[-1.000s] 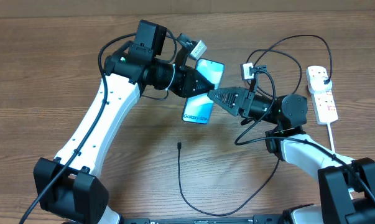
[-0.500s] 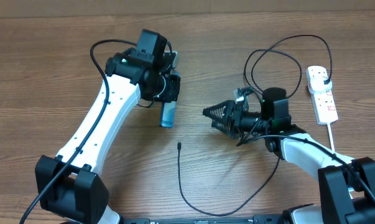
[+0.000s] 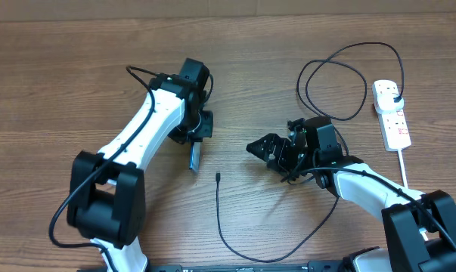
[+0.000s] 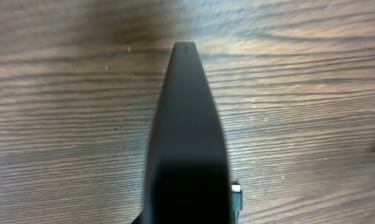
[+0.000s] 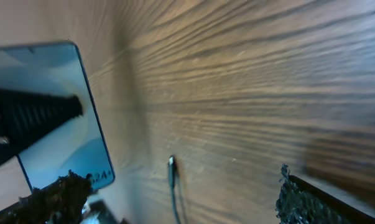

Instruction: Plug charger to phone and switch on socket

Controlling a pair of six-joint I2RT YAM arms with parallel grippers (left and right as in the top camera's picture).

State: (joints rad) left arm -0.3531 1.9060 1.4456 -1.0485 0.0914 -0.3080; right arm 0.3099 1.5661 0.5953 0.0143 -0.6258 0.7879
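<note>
The phone is held on its edge, so from above we see only a thin blue strip. We cannot tell whether it touches the wood. The left gripper has its fingers closed on the phone. Its own camera shows just the dark narrow side.

From the right wrist, the lit blue screen is visible, with one black ribbed finger across it. The small dark writing in the screen's lower corner is too blurred for us to read.

The charger's tip lies just right of the phone, not touching it. Further right of the phone, the right gripper has its fingers spread wide and holds nothing.

Well to the right of the phone lies the socket. It has red marks, a white plug with a black cable in its far outlet and a white lead. Its labels are too small to read.

The table is brown wood with fine grain.
</note>
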